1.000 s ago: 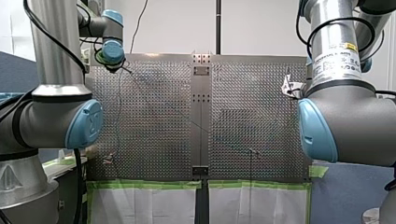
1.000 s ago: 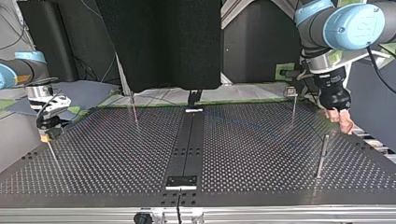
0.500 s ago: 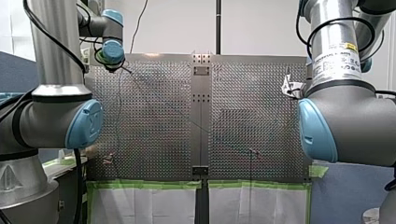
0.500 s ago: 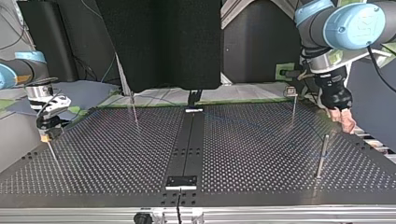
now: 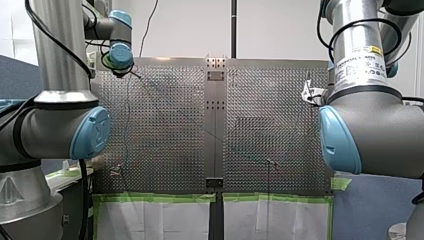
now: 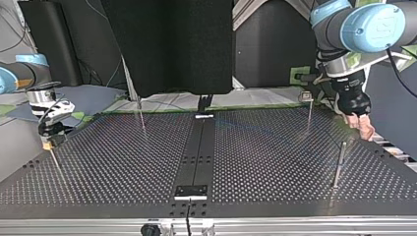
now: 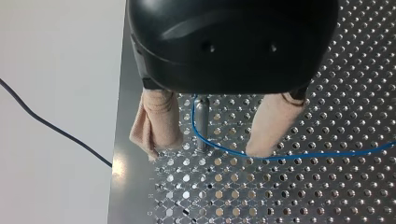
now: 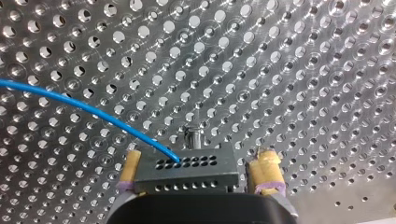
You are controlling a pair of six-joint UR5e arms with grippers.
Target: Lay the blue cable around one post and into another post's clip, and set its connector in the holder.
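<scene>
Left tool (image 7: 208,147) is hanging open astride the post (image 7: 201,116), at 3 o'clock in the top view. Blue cable (image 7: 299,156) is already curving round it. Right tool (image 8: 198,158), at 9 o'clock, is gripping the connector (image 8: 187,172). Clip and holder steps are looking undone.

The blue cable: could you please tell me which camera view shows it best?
The left wrist view: there the blue cable bends clearly round a post. The right wrist view shows its end entering the black connector. In the front and top views it is barely visible.
</scene>
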